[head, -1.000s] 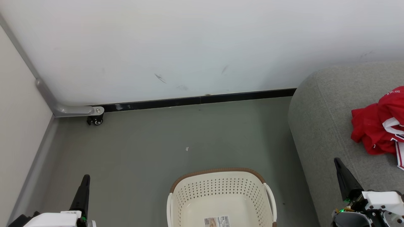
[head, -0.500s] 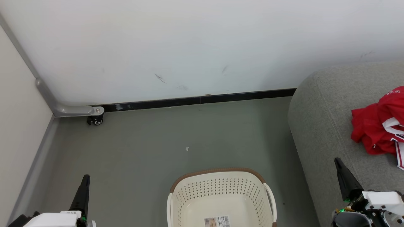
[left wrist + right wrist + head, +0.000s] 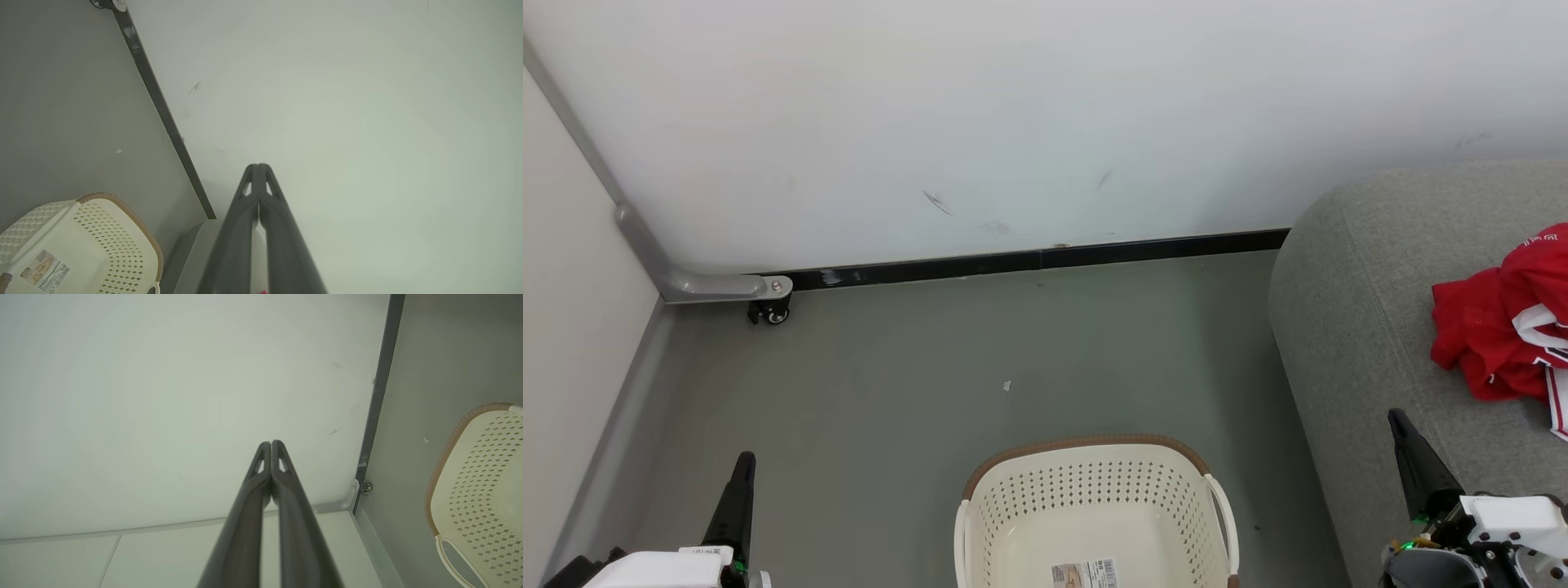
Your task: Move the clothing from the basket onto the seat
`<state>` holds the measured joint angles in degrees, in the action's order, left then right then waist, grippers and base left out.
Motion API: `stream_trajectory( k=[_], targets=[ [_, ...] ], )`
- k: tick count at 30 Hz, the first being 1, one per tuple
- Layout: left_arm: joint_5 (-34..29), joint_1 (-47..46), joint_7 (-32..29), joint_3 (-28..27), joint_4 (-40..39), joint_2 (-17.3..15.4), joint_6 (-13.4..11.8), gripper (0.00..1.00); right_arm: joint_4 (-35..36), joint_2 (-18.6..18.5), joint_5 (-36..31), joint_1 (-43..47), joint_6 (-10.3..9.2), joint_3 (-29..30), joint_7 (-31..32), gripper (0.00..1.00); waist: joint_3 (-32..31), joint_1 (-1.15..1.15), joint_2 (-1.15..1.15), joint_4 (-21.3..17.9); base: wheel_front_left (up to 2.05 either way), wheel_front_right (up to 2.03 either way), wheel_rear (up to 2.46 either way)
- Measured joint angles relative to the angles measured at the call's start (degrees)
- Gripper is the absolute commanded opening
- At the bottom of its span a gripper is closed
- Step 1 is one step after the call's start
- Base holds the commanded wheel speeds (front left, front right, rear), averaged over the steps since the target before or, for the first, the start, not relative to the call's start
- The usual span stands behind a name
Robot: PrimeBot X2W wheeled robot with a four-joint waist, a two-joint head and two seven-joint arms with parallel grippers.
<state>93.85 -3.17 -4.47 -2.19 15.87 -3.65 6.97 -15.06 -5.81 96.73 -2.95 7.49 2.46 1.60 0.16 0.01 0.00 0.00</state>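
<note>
Surrounding basket [image 3: 1086, 444]: grey floor [image 3: 915, 384], white wall [image 3: 1013, 106].

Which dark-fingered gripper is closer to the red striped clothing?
The right gripper, by the grey fabric seat bearing the clothing; the left gripper is past the cream basket.

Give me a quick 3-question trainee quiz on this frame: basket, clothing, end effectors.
1. True or false: the red clothing lies in the basket.
2. In the head view, which shows in front of the grey seat? A. the left end effector B. the right end effector C. both
3. Fill in: both end effectors have their jaws ____.
Key: 1 false, it lies on the seat; 2 B; 3 shut.
</note>
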Motion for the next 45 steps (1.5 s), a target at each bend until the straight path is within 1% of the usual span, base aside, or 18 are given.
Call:
stream_trajectory(
  k=[45],
  targets=[
    [0.0,0.0,0.0,-0.2,-0.1,0.1,0.0,0.00,0.0,0.2,-0.1,0.0,0.00,0.3,0.4,0.00,0.0,-0.01,0.00,0.0,0.00,0.00,0.00]
  ],
)
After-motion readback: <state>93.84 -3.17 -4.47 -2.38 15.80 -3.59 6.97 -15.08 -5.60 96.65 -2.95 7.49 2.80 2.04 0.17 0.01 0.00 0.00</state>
